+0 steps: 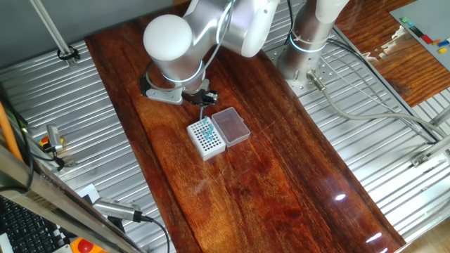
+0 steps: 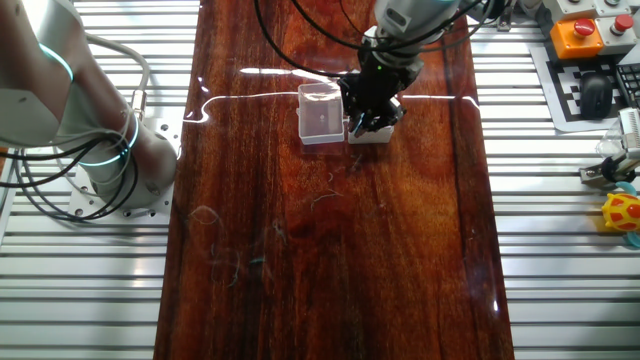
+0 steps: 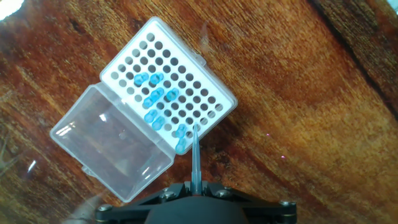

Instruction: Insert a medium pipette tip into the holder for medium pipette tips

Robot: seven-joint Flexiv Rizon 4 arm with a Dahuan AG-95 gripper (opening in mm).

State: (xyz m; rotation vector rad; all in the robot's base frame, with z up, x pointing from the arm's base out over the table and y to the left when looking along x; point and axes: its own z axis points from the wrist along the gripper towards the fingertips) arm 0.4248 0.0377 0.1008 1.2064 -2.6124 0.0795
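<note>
The holder for medium pipette tips (image 3: 166,96) is a white square block with a grid of dark holes and several teal tips in it. It also shows in one fixed view (image 1: 206,138) and partly behind the hand in the other fixed view (image 2: 372,132). My gripper (image 3: 196,184) is shut on the medium pipette tip (image 3: 195,155), a thin pale tip that points down from the jaws. Its thin end sits over the holder's near edge, next to the teal tips. The gripper hangs just above the holder (image 1: 202,100).
A clear pinkish box lid (image 3: 112,144) lies open against the holder's left side; it also shows in one fixed view (image 1: 231,126) and the other fixed view (image 2: 320,113). The dark wooden table (image 1: 267,176) runs between ribbed metal side plates. The arm's base (image 1: 306,49) stands beside the table's long side.
</note>
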